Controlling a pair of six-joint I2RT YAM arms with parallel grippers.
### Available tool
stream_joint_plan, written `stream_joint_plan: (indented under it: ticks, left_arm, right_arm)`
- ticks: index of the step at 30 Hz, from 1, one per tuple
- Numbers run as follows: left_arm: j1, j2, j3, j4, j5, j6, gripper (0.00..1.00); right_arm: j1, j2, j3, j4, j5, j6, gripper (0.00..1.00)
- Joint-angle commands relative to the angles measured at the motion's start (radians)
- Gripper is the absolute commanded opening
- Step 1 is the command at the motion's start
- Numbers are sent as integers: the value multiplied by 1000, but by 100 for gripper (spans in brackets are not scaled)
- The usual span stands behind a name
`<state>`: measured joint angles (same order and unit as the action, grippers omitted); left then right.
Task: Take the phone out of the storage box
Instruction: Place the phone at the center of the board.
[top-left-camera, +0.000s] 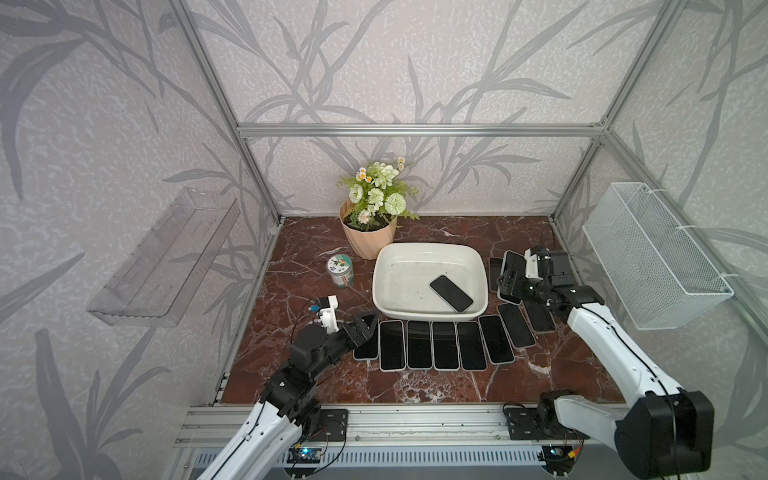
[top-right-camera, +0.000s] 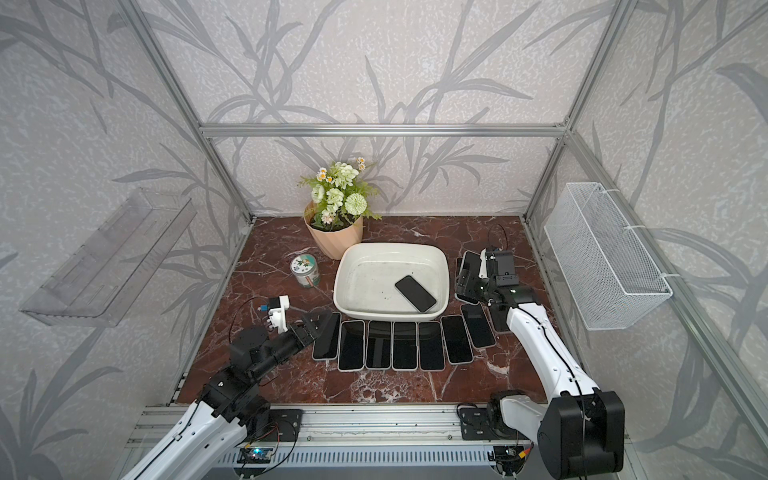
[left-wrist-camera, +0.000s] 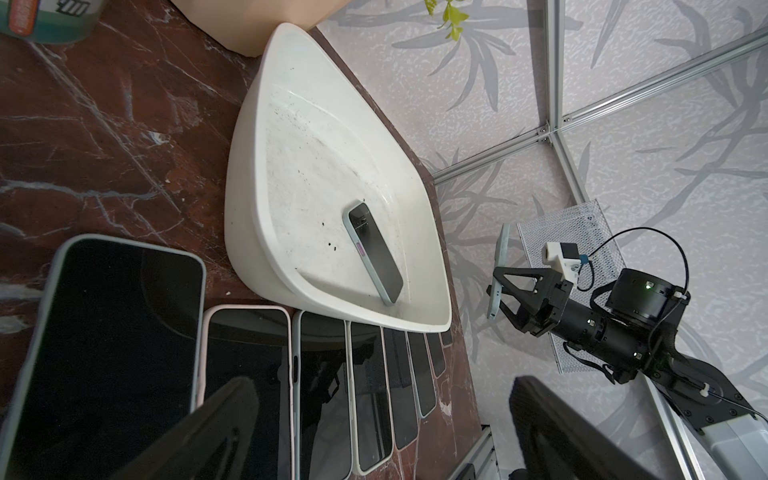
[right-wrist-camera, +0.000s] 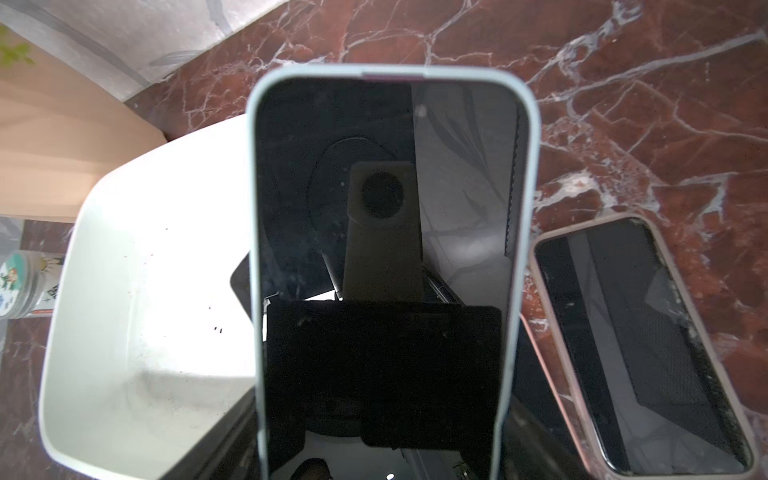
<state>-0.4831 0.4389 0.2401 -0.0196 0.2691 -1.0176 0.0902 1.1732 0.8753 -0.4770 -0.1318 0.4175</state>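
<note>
in the middle of the table (top-left-camera: 457, 386), the white storage box (top-left-camera: 430, 246), open on top. inside it, one dark phone (top-left-camera: 451, 293), flat on the box floor, screen up, lying at a slant near the front right corner, untouched by either arm.

just outside the right wall of the box, the right fingers (top-left-camera: 510, 277), clamped across the width of a blue-cased phone (right-wrist-camera: 382, 232), held clear of the table, screen turned toward the right wrist camera, thin edge toward the left wrist camera. beneath and beside it, more phones flat on the table, among them a pink-cased phone (right-wrist-camera: 640, 345).

in front of the box, a row of phones (top-left-camera: 444, 345), screens up, laid side by side and fanning round toward the right. above the left end of that row, the left fingers (top-left-camera: 368, 324), spread fully apart, gripping nothing; not touching the phone underneath.

behind the box on the left, a peach flower pot (top-left-camera: 368, 241) with white and green blooms, close against the box's back corner. near it, a small lidded jar (top-left-camera: 340, 272). on the right wall, a white wire basket (top-left-camera: 652, 253); on the left wall, a clear tray (top-left-camera: 162, 257).
</note>
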Motion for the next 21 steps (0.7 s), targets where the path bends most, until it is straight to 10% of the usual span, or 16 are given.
stream_joint_plan:
  ticks: [1,21]
  left_arm:
    - [-1,93,47,66,51,57,100]
    - [0,508,321,46,199,312,100]
  right_arm:
    - [-8,19,38,8,58,-26,74]
    - [-168,574,657,-126,125,-114,74]
